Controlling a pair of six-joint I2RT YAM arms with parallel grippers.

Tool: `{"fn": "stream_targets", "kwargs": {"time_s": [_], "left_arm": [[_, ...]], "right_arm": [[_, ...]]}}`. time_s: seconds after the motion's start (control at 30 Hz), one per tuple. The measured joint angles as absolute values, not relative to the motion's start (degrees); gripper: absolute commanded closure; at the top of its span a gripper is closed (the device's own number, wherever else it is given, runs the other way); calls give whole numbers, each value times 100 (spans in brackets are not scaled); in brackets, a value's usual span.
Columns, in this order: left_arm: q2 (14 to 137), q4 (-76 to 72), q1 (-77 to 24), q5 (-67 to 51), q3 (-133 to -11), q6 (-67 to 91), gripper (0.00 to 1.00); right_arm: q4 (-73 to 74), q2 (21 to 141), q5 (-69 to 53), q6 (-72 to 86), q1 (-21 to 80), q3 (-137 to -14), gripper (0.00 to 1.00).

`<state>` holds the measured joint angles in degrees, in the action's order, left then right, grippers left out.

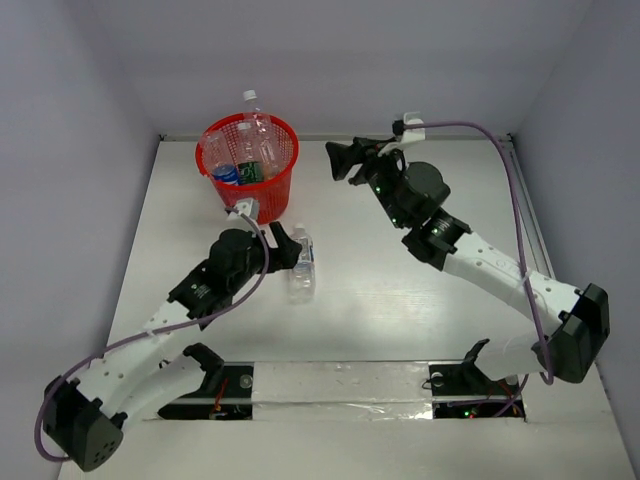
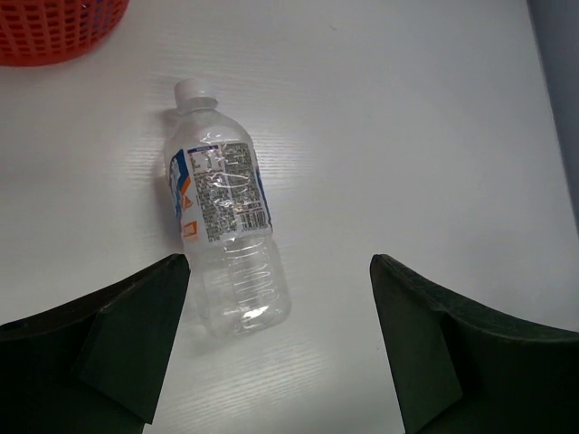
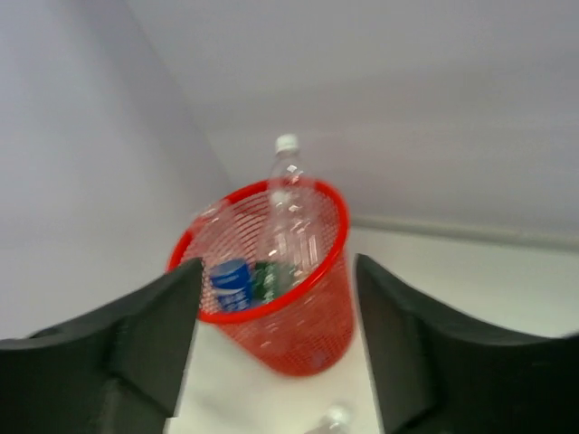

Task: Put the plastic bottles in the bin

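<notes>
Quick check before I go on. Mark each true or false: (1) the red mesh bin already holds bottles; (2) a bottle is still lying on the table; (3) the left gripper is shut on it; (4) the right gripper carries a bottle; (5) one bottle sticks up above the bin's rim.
1. True. The round red plastic mesh bin holds several bottles.
2. True. A clear plastic bottle with a blue-and-white label lies on its side on the white table.
3. False. The left gripper is open, and the bottle lies loose with its base end between the jaws.
4. False. The right gripper is open and empty, and it faces the bin.
5. True. A tall clear bottle with a white cap rises above the rim.
</notes>
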<state>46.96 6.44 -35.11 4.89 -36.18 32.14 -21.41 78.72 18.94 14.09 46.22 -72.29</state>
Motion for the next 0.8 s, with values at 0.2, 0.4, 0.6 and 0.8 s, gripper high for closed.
{"fn": "stream_targets", "kwargs": {"time_s": [0.2,0.4,0.6,0.8], "left_arm": [[6101,187,-3929,1044,-3612,3402,19],[7098,-51,-3942,1531,-3730,3409,19],[8031,-287,-3942,1951,-4292,3282,19],[8938,-438,-3944,2233,-4742,3096,22]], "right_arm": [[-2104,7321,1466,1846,4622,-6379,12],[-2104,6864,1157,2053,4624,-5929,11],[-2132,6707,882,2189,4624,-5734,11],[-2117,6709,703,2272,4624,-5537,11]]}}
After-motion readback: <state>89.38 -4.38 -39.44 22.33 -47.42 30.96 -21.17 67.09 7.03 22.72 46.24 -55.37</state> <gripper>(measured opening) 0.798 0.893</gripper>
